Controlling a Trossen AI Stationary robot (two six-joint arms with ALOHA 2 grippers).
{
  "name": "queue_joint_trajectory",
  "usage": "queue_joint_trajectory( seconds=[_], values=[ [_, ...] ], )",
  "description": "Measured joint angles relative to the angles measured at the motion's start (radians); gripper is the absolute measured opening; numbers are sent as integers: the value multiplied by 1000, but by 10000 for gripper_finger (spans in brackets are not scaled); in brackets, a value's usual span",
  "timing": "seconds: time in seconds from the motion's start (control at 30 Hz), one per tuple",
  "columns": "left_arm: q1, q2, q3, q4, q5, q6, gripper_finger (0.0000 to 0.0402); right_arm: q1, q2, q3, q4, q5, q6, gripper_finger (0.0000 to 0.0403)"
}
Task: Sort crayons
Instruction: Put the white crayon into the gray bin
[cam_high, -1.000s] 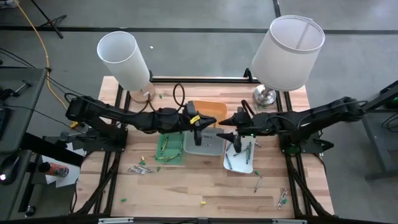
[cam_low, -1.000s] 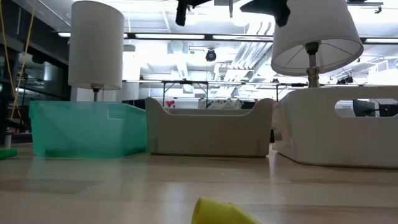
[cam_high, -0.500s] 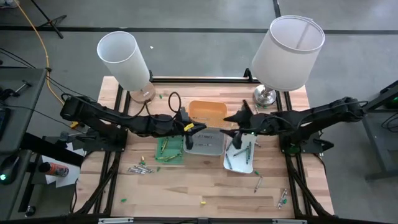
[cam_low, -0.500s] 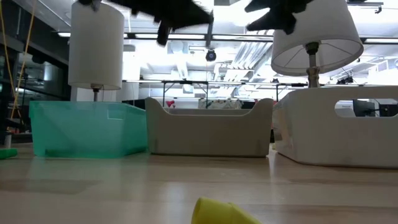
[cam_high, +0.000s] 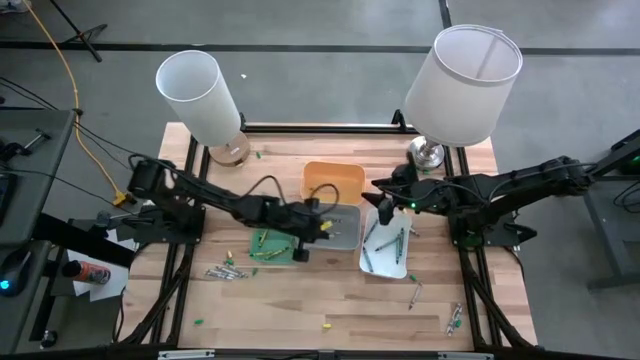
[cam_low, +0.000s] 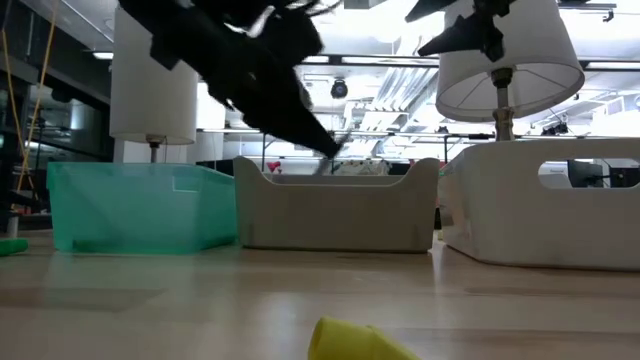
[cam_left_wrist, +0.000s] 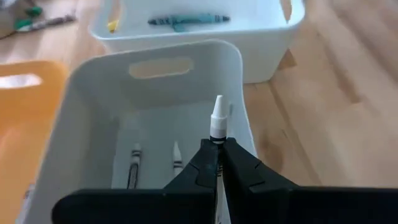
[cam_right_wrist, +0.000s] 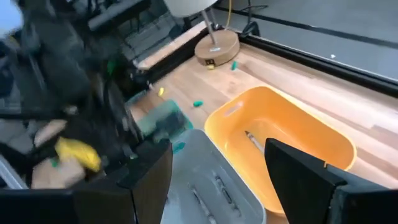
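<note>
While left tool (cam_left_wrist: 217, 163) pinches white crayon (cam_left_wrist: 217, 116), grey tray (cam_left_wrist: 93, 118) holds 2 crayons (cam_left_wrist: 176, 157); right tool (cam_right_wrist: 217, 180) spread.

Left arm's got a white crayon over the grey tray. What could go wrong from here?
The left gripper pinches the white crayon near its tip end, beside the grey tray's wall, so it could drop onto the table. The open right gripper hovers close by, near the orange tray; the arms might clash.
</note>
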Motion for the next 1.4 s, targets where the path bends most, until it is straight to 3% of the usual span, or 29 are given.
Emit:
queue_joint_trajectory(
  seconds=[0.3,0.53,0.67,0.8,1.07,1.23,1.4],
  values=[
    [12,125,170,-119,-64,122,33,0,0,0,-4,23,44,249],
    [55,113,222,-186,-31,68,124,0,0,0,-12,19,38,249],
    [91,57,281,-437,-22,4,177,0,0,0,-21,-9,61,249],
    [150,-124,199,-518,100,-106,206,0,3,17,-150,-91,186,249],
    [196,-648,-245,-3,44,-424,209,-51,71,21,-632,-109,768,242],
    [197,-851,-313,67,-90,-421,209,-247,184,21,-838,-112,770,216],
    [197,-950,-314,109,-159,-345,209,-460,287,1,-831,-129,578,195]
  ],
)
